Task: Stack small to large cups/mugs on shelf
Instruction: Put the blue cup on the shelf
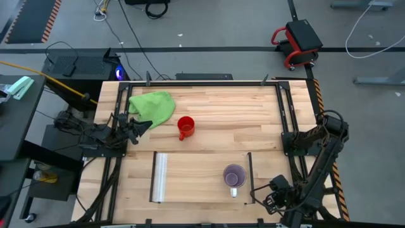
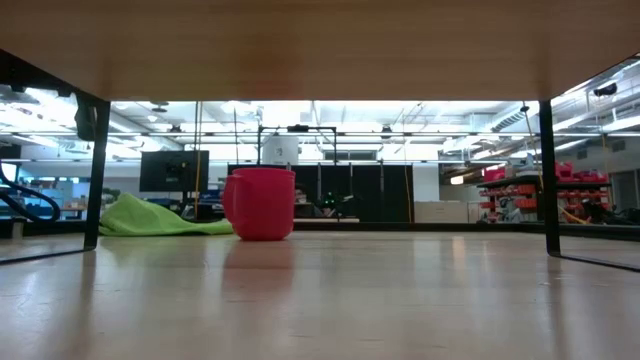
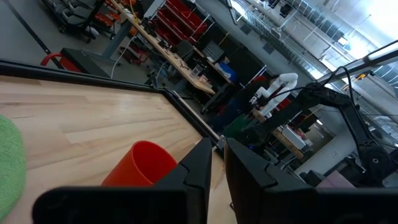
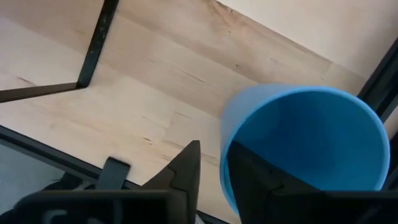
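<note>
The red mug [image 1: 185,127] is seen upright on the bare tabletop [image 1: 240,114], near the middle and just beside the crumpled green cloth [image 1: 154,106], which lies toward the far left part of the table; the mug's handle is turned toward the near edge in the high view. In the low view the red mug [image 2: 260,203] is seen standing alone on the wood with the cloth [image 2: 150,217] behind and to one side of it. The purple mug [image 1: 234,176] is seen upright on the shelf panel [image 1: 196,177], close to the thin dark rail [image 1: 250,177] at its right end, with its pale handle pointing to the near edge; the silvery rail [image 1: 161,177] bounds the other end. The left gripper [image 1: 140,125] is held raised at the left table edge, beside the green cloth and pointed toward the red mug; in its wrist view the fingers [image 3: 202,165] are seen nearly together with only a narrow gap, and nothing is gripped between them. The right gripper [image 1: 271,201] is positioned at the near right corner, outside the dark rail. In its wrist view a light-blue cup [image 4: 305,146] is seen with its wall lying between the two fingers [image 4: 186,168]; whether it is firmly clamped cannot be told.
</note>
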`<act>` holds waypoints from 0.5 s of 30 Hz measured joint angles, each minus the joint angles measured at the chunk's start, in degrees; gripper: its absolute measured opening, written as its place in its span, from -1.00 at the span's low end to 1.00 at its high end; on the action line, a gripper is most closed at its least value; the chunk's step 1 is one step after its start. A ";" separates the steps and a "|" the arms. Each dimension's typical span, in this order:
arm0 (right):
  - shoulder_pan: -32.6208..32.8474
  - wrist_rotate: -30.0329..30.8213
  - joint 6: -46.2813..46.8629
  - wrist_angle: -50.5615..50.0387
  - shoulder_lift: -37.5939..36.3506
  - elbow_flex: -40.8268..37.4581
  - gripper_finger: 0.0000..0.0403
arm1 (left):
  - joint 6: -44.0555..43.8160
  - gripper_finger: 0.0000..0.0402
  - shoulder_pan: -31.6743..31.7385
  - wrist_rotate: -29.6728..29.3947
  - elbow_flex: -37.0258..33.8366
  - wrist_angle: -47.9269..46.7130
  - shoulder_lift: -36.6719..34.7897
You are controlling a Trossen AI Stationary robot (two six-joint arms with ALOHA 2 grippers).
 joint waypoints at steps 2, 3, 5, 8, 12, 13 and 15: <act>-0.37 -0.49 -0.07 -0.01 0.00 0.00 -0.65 | 0.00 -0.74 0.00 -0.01 0.00 0.00 0.00; -0.54 -0.55 -0.09 -0.01 0.01 0.00 -0.69 | 0.00 -0.74 0.00 0.00 0.00 0.00 0.00; -0.77 -0.54 -0.17 -0.02 0.00 0.00 -0.78 | -0.01 -0.75 0.00 -0.01 0.00 0.00 0.01; -0.76 -0.74 -0.24 -0.06 -0.01 0.00 -0.90 | -0.01 -0.76 0.00 -0.01 0.00 0.00 0.00; -0.77 -1.96 -0.24 -0.15 -0.45 0.02 -0.96 | 0.00 -0.75 0.00 0.00 0.01 0.00 0.00; -0.88 -2.30 -0.22 -0.06 -0.76 0.02 -0.95 | -0.01 -0.75 0.00 0.00 0.00 0.00 0.00; -1.11 -2.61 -0.28 -0.33 -1.50 0.70 -0.95 | -0.02 -0.76 0.00 -0.02 0.00 0.00 0.00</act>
